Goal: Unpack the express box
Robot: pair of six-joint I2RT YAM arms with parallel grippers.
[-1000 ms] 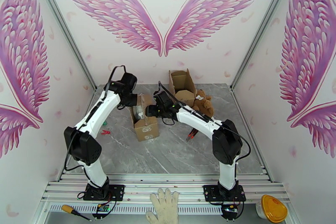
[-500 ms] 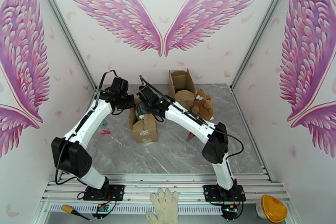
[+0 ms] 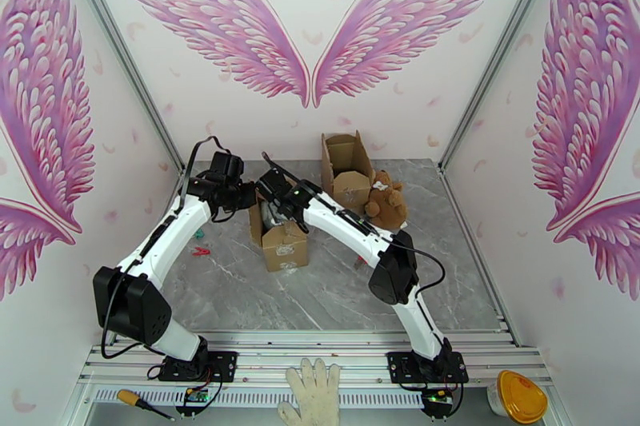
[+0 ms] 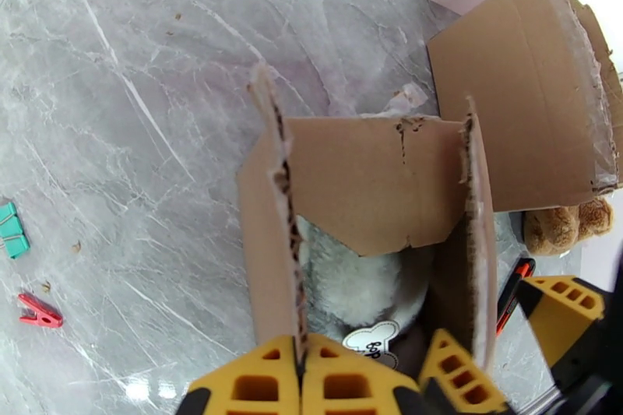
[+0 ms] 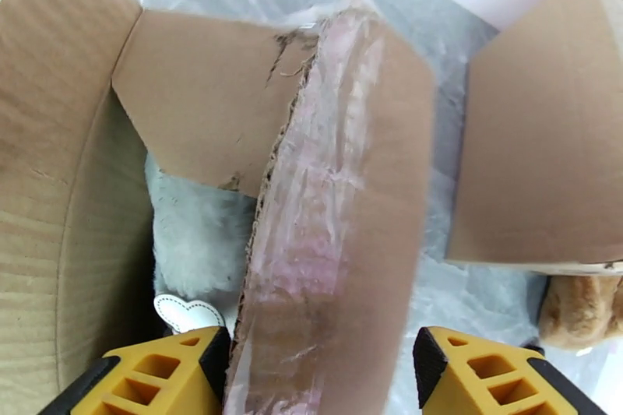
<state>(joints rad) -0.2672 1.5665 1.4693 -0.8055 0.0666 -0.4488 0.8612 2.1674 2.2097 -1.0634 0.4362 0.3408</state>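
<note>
The express box (image 3: 280, 237) stands open on the grey table, flaps up. A white plush toy (image 4: 350, 284) with a white tag lies inside it, its fur also showing deep in the box as the plush (image 5: 195, 245) in the right wrist view. My left gripper (image 4: 300, 353) is shut on the upper edge of the box's left flap (image 4: 269, 253); from above, the left gripper (image 3: 246, 197) sits at the box's far left corner. My right gripper (image 5: 319, 366) is open, its fingers straddling the taped right flap (image 5: 335, 237) without pinching it. Seen from above, the right gripper (image 3: 274, 208) hangs over the box.
A second open carton (image 3: 346, 157) and a brown teddy bear (image 3: 386, 201) sit right of the box. A red clip (image 3: 200, 250) and a teal clip (image 3: 198, 233) lie to the left, a red-black tool (image 3: 364, 258) to the right. A glove (image 3: 312, 397) lies on the front rail.
Both arms swung left. The right gripper moved from beside the box onto its right flap; the left gripper came down onto the left flap. The box shifted slightly.
</note>
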